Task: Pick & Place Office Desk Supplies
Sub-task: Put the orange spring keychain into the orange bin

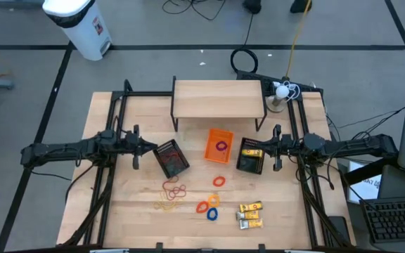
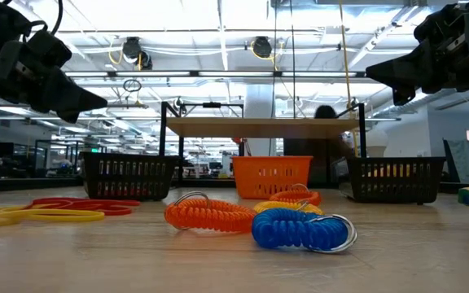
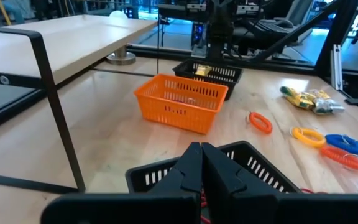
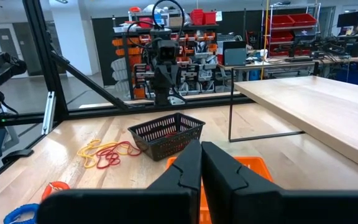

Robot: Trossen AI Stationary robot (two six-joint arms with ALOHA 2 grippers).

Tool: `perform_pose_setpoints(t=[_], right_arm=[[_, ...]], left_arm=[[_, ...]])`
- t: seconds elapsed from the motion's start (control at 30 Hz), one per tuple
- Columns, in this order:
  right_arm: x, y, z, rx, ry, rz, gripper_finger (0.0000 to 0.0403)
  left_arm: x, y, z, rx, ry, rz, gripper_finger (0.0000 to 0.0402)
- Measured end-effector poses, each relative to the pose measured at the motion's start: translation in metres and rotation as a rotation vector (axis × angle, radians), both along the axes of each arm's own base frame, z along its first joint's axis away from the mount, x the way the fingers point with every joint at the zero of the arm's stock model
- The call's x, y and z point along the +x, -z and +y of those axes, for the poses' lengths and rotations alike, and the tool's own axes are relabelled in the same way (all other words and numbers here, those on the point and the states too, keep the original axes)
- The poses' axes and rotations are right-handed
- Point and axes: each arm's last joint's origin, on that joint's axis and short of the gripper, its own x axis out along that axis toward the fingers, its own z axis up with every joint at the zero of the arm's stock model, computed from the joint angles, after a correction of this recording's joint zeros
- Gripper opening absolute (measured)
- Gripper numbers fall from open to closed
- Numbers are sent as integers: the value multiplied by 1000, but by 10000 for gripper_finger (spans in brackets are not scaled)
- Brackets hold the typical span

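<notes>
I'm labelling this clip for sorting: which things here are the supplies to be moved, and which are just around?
For the job:
rubber bands
coiled rings
lone orange ring
yellow packets

Just around:
left black mesh bin
right black mesh bin
orange bin
wooden shelf
white trash can

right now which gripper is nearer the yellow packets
Right. The right gripper hovers over the black mesh bin behind the yellow packets; the left gripper is across the table.
</notes>
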Motion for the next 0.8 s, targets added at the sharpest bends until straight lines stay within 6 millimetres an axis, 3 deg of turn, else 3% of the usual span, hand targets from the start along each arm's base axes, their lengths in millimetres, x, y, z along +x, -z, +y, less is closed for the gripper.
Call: perform_pose_setpoints(t=[0.8], right_arm=[[0,0,-1,-19,54,2,4]], left_arm=[[0,1,1,-42,-35,3,10]])
